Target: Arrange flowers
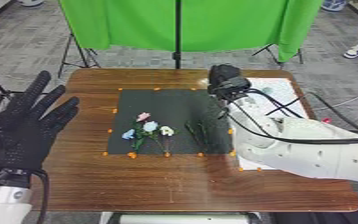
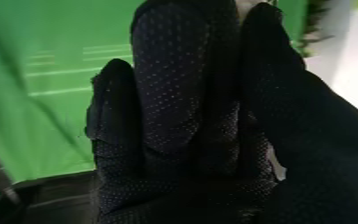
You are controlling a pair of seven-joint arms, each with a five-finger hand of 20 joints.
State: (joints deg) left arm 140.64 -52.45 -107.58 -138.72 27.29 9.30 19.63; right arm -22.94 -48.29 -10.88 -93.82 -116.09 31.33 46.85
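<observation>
The left hand (image 1: 29, 125) is held over the table's left edge in the head view, open with its fingers spread. My right hand (image 1: 227, 82) is over the back right of the table, just beyond the dark mat's corner. In the right wrist view the right hand (image 2: 171, 100) has its fingers extended and its thumb close beside them, a narrow gap between. On the dark mat (image 1: 171, 102) lie a pink flower (image 1: 143, 116), a blue flower (image 1: 128, 134), a pale blue flower (image 1: 151, 126) and a white flower (image 1: 167, 131). Green stems (image 1: 196, 136) lie to their right.
A white sheet (image 1: 251, 162) extends under the right arm on the table's right side. Orange markers line the mat's border. A green curtain (image 1: 122, 25) hangs on a black stand behind the brown table (image 1: 158, 192). Black cables loop along the right arm.
</observation>
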